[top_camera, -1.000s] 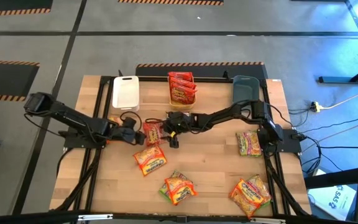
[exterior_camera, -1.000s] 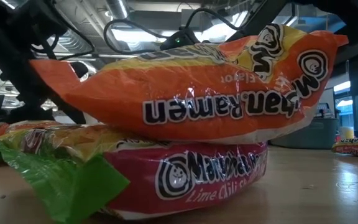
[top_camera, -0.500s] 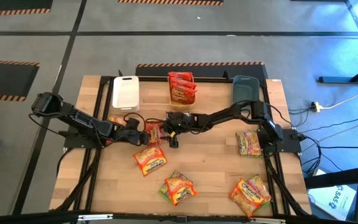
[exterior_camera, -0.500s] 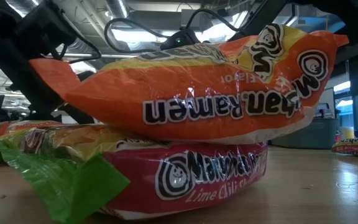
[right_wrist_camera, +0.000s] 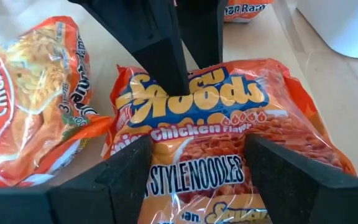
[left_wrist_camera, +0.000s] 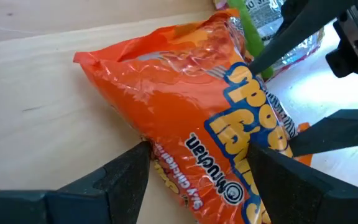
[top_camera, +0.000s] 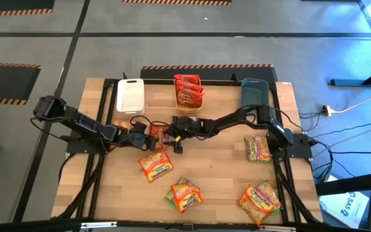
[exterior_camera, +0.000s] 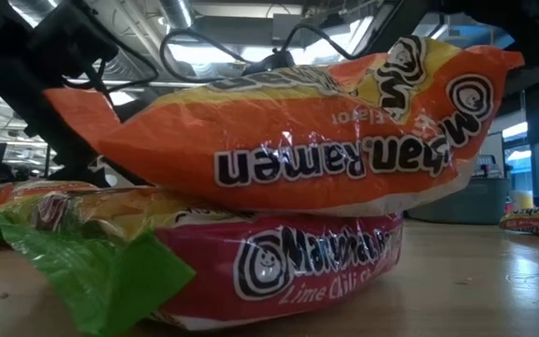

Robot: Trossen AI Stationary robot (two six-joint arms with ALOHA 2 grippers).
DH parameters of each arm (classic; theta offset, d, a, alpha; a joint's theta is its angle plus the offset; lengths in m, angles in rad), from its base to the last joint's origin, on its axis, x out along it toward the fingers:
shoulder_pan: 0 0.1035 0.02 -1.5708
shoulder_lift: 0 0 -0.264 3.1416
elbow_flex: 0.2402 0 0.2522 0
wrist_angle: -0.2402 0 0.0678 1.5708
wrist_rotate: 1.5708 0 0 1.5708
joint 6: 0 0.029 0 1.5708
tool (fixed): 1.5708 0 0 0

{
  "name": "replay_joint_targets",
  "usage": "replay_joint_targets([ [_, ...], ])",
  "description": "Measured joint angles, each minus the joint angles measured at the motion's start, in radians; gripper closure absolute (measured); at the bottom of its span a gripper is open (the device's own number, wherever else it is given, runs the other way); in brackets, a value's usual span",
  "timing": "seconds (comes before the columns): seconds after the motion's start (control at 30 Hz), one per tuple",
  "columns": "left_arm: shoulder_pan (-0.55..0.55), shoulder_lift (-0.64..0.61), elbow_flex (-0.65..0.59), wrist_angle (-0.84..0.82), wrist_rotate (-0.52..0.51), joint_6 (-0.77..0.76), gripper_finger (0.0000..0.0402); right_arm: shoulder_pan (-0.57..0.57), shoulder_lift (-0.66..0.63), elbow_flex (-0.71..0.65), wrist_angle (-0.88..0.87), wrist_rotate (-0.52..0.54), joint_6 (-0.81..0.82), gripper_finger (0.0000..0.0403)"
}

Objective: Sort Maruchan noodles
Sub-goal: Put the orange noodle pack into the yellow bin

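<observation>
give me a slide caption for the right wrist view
Right claw open around an orange packet, left claw's fingers reaching in opposite.

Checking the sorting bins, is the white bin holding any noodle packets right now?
No, the white bin looks bare inside from above, while red packets sit in the middle bin.

Left arm reaches low from table's left edge toward centre; left gripper (top_camera: 148, 136) down at table level, fingers (left_wrist_camera: 126, 177) spread wide. Right arm stretches from right side across to centre; right gripper (top_camera: 172, 133) facing left one, fingers (right_wrist_camera: 132, 171) parted.
</observation>
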Motion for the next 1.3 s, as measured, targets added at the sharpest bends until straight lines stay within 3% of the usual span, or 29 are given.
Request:
replay_joint_targets([
  [0.23,0.008,-0.003,0.0,0.001,0.009,-0.017,0.0137,0.001,0.004,-0.001,0.038,-0.001,0.002,0.0144],
  [0.6,0.012,-0.011,0.0,0.015,0.018,0.09,0.0137,0.001,0.006,-0.001,0.048,0.001,-0.006,0.0144],
  [1.03,0.0,-0.116,0.001,-0.047,0.065,0.163,0.0137,0.002,0.008,-0.001,0.08,-0.033,-0.006,0.0144],
  [1.3,-0.001,-0.202,0.009,-0.129,0.068,0.22,0.0138,0.0,-0.099,0.008,-0.065,-0.024,0.007,0.0144],
])
